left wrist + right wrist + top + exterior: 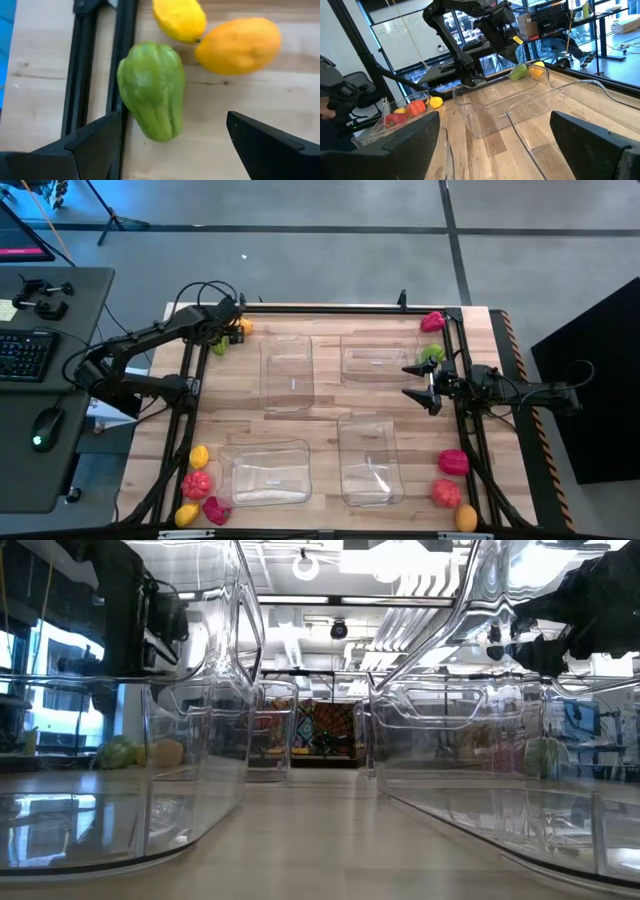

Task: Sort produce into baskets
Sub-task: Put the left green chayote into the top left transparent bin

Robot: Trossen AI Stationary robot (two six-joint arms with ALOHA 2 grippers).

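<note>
1. We have our left tool (170, 150) at the far left corner of the surface (330, 425), its fingers spread wide and holding nothing. It hangs over a green vegetable (152, 90) that lies against the black frame rail (122, 60), so the fingers can straddle it.

2. Two yellow-orange pieces (240, 45) lie just beside the green one. We judge that closeness a risk: a closing finger could nudge them.

3. Our right tool (425, 385) waits at the right edge of the surface, also spread wide and empty, near a green piece (432, 354) and a pink one (432, 321) at the far right corner.

4. The four clear baskets (288, 370) stand in the middle and look empty, with the produce at the corners: a yellow, red and pink group (198, 485) near left, and red and orange pieces (452, 480) near right. We judge the layout lets each arm serve its own side.

5. Sorting looks barely begun.
</note>
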